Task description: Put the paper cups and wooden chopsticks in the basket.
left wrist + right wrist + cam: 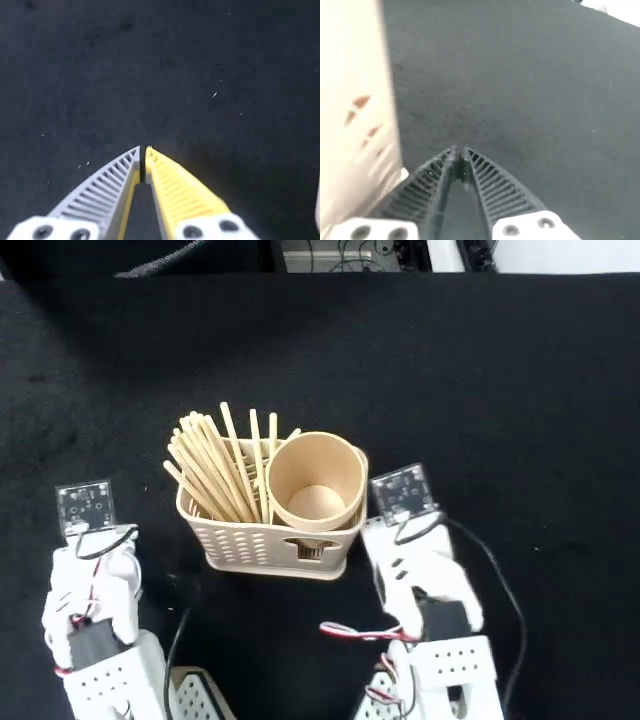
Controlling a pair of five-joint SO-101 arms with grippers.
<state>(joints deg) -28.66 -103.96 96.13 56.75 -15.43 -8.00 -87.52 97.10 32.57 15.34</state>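
The loading step looks done. The basket (262,545) stands on the black tabletop (500,390) about midway between its left and right edges and toward the near edge where the arms are mounted. The wooden chopsticks (215,470) stand bunched and fanned out in its left part, leaning toward the far left corner. A paper cup (315,480) sits upright, mouth up, in its right part, touching the chopsticks. I cannot tell whether more cups are nested inside it. By my reading the task is at or very near its end, so the next move calls for little more than keeping both arms away from the basket so nothing gets knocked. That matters most for the right arm (420,570), which sits just beside the basket's right end. The left arm (95,580) sits well apart from the basket, toward the near left corner. The left hand (143,149) has its grey and yellow fingers pressed together at the tips with nothing between them, over bare tabletop. The right hand (457,150) is likewise closed tip to tip and holds nothing. The pale basket wall (355,100) is close alongside it, and I cannot tell whether the two touch.
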